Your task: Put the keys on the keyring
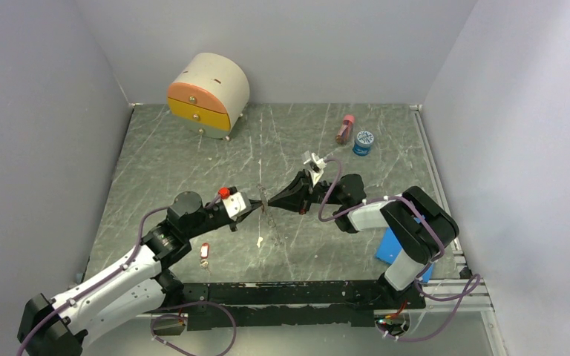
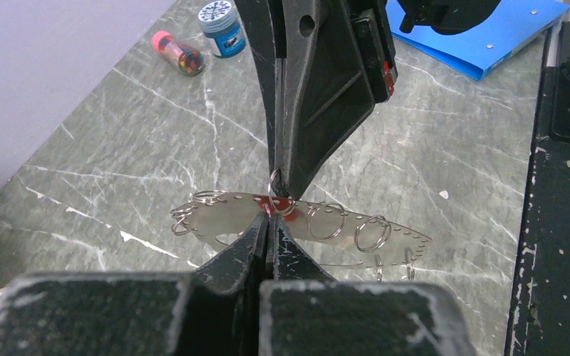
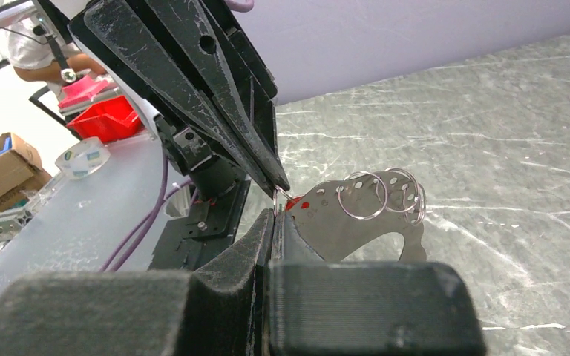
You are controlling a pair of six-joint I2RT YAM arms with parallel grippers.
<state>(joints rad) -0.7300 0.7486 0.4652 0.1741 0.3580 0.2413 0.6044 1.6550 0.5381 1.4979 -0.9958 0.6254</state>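
Above the middle of the worktop, the keyring was held off the surface. It was seen as a thin, flat, leaf-shaped metal plate with small holes along its edge and several split rings hung through them. Its long axis was set crosswise to both claws, running roughly from the far edge toward the near edge.

The left claw was closed tight, its tips pinched on the middle of the plate. The right claw was brought in nose to nose from the opposite side. It was also fully closed, its tip touching the plate where a small red piece showed. What was gripped there could not be told.

One loose key with a red tag was seen lying flat toward the near edge, left of centre, just beside the left arm. That arm was judged the nearer to it.
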